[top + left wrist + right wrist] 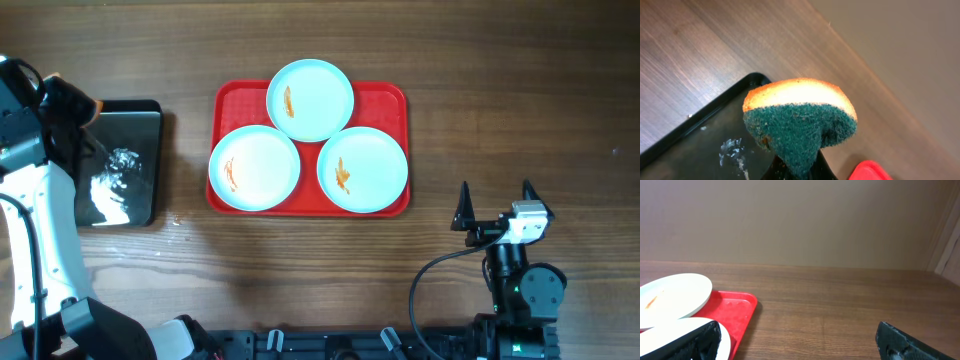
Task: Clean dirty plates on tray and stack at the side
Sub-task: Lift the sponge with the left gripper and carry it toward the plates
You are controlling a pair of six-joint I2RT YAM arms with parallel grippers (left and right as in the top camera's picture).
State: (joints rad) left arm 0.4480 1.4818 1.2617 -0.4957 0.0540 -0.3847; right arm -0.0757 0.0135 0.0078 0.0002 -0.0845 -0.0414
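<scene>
Three pale plates lie on the red tray: one at the back, one front left, one front right, each with an orange smear. My left gripper is over the black tray, shut on a sponge with an orange top and green scrub side. My right gripper is open and empty over bare table, right of the red tray. The right wrist view shows two plates and the tray corner.
A black glossy tray with white foam smears sits at the left; it also shows in the left wrist view. Wooden table stretches right and in front of the red tray.
</scene>
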